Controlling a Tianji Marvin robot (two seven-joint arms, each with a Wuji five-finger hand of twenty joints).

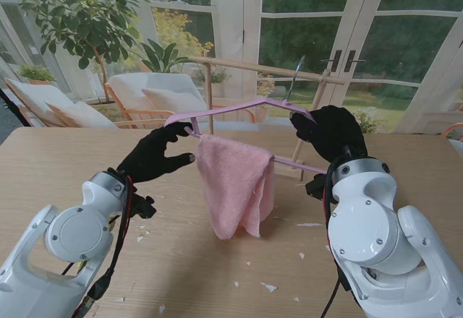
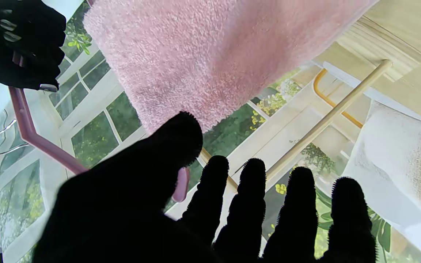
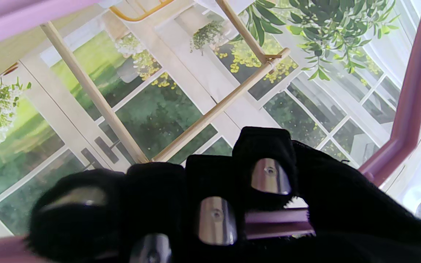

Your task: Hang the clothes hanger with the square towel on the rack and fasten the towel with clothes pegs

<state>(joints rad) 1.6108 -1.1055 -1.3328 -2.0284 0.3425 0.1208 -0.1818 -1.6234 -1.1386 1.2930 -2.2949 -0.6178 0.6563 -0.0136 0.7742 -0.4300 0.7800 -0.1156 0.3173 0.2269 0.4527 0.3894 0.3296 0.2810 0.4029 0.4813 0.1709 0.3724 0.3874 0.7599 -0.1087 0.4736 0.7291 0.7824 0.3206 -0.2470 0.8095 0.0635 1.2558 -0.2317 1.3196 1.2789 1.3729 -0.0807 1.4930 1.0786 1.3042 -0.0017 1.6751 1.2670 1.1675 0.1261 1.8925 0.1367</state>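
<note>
Right robot hand, fingers curled around the pink hanger on its right shoulder, just under the metal hook; the wrist view confirms a closed grasp on the hanger bar. Left robot hand, at 9 o'clock from the towel, fingers spread wide and holding nothing firmly, its fingertips at the hanger's left end; whether they press on it cannot be told. The pink square towel is draped over the hanger's lower bar and hangs free above the table. The wooden rack stands at 12 o'clock, just beyond the hook, which is not yet over the rail. Step in hand: carrying the loaded hanger to the rack. The next move calls for lifting the hook over the rail and lowering it, keeping the hanger level so that the towel does not slide. No pegs are visible.
</note>
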